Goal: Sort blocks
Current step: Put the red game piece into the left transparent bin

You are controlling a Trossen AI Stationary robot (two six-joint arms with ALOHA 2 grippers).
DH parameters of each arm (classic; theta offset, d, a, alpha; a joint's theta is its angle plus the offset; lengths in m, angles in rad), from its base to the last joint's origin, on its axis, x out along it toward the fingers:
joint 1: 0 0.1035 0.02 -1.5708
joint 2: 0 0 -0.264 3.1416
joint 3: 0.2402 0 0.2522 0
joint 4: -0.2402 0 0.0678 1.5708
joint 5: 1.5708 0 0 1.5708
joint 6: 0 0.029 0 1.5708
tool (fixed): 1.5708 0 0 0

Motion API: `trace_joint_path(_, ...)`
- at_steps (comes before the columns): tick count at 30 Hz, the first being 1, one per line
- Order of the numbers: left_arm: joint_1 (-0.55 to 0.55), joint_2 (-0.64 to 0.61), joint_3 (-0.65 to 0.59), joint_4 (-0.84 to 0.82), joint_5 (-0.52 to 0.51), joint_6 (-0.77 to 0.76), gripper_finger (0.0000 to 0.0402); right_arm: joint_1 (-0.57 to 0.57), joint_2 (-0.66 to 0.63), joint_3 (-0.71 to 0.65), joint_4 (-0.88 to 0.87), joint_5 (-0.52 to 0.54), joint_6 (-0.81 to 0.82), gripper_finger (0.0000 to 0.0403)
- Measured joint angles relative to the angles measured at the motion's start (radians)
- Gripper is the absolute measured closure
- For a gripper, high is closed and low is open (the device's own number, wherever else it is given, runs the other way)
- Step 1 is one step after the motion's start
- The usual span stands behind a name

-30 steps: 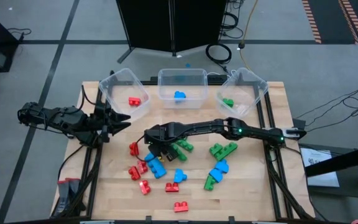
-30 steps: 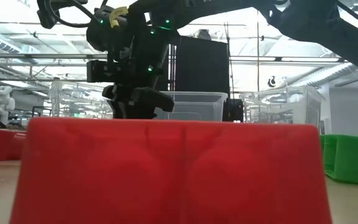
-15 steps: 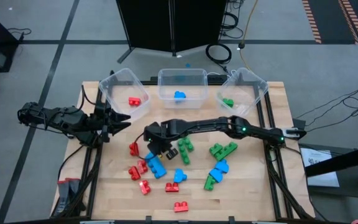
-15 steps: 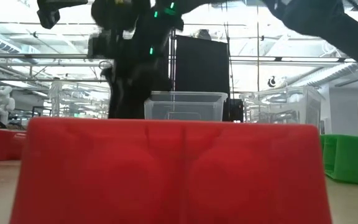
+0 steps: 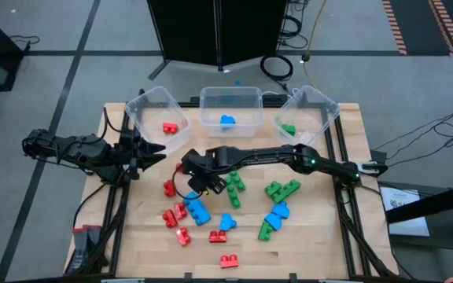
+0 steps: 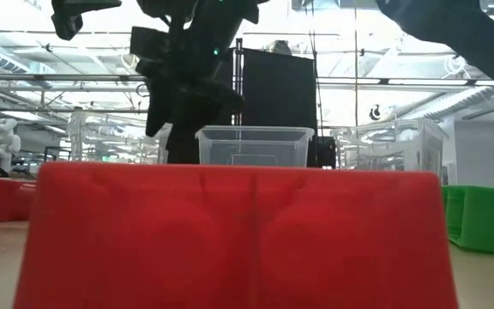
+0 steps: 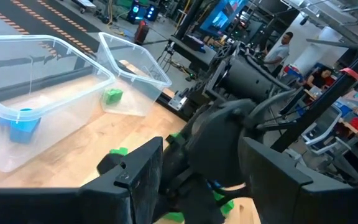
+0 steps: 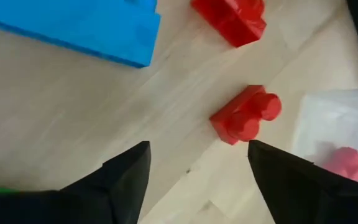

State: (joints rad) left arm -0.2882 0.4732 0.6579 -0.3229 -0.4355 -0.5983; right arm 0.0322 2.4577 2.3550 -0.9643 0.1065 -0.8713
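Observation:
Red, blue and green studded blocks (image 5: pixel 226 222) lie scattered on the wooden table. My right gripper (image 5: pixel 192 182) reaches in from the right and hovers open above them. In the right wrist view, the right gripper (image 8: pixel 199 149) has a small red block (image 8: pixel 246 116) lying flat on the wood just ahead of its fingertips, untouched; that block shows in the high view too (image 5: pixel 168 187). A blue block (image 8: pixel 86 25) and another red one (image 8: pixel 232 18) lie beyond it. My left gripper (image 5: pixel 151 153) waits open at the table's left edge, facing the right arm (image 7: pixel 229 124).
Three clear bins stand along the far edge: the left (image 5: pixel 157 106) holds a red block, the middle (image 5: pixel 230 98) a blue one, the right (image 5: pixel 313 106) a green one. In the low view a red block (image 6: pixel 238 236) fills the foreground. Bare wood lies at the near right.
My right gripper has risen from among the blocks and shifted a little toward the far edge, turning as it went. A green block near it has turned and shifted a little; the other blocks lie where they were.

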Motion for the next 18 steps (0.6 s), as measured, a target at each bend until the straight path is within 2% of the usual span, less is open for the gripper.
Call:
trace_joint_path(5,0.000,0.007,0.000,0.000,0.000,0.000,0.0192,0.000,0.023,0.000,0.066,-0.001,-0.053,0.0130)
trace_joint_path(9,0.000,0.011,0.000,-0.001,-0.001,-0.024,0.0192,0.001,0.053,0.001,0.118,0.008,-0.031,0.0134)
trace_joint_path(14,0.000,0.018,0.000,0.000,-0.001,-0.052,0.0192,-0.019,0.077,0.000,0.238,0.028,0.175,0.0134)
trace_joint_path(18,0.000,0.024,0.000,0.003,-0.001,-0.052,0.0192,-0.042,0.075,0.001,0.379,0.086,0.363,0.0135)
